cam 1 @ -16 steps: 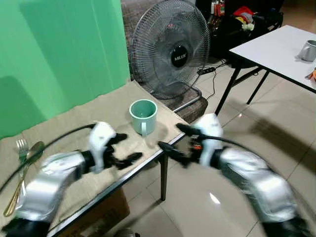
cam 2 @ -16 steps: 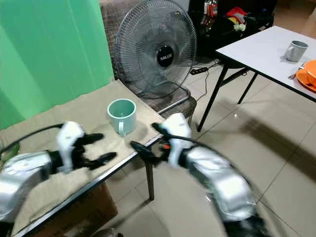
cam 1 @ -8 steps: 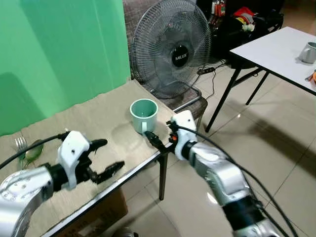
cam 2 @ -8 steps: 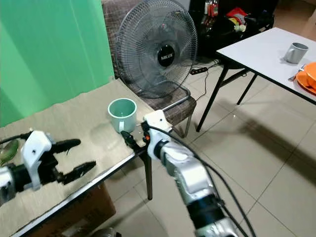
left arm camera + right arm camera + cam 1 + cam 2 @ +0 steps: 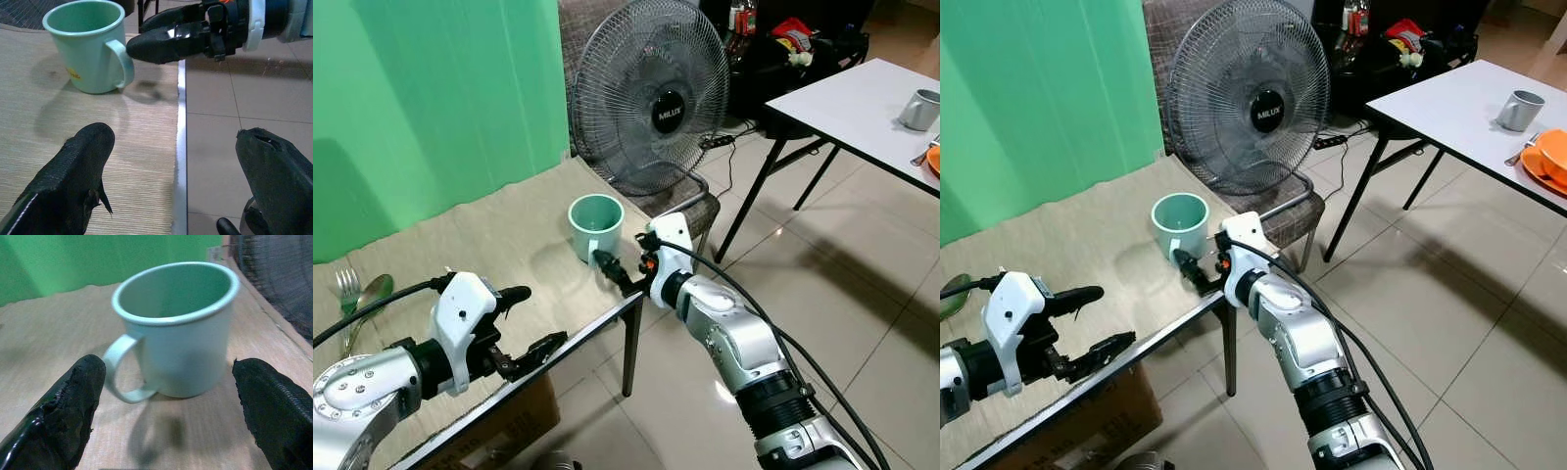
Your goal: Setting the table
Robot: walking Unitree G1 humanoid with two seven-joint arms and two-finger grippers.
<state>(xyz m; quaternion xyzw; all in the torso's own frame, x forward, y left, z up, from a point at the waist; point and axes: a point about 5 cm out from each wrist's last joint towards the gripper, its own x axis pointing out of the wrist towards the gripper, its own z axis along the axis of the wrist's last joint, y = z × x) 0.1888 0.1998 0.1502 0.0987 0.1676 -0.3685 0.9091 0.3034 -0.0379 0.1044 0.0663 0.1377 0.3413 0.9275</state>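
Mint-green mug [image 5: 595, 224] upright on desk [image 5: 509, 235] near right edge, handle toward robot. Right gripper [image 5: 166, 396] just before mug handle, fingers apart, not touching. Left gripper [image 5: 527, 321] near desk's front edge, fingers spread, empty. Fork [image 5: 347, 287] and spoon [image 5: 370, 292] far left.

Mint-green mug [image 5: 1180, 222] seen on beige woven surface [image 5: 1087, 245]; green backdrop [image 5: 421, 98] behind mug; black fingers [image 5: 58, 416] noted; white table [image 5: 1449, 98] beyond.

Bare table [image 5: 509, 230] lay around the mug [image 5: 595, 226]; the right gripper [image 5: 610, 271] stood spread just before its handle, a fan [image 5: 651, 93] close behind.
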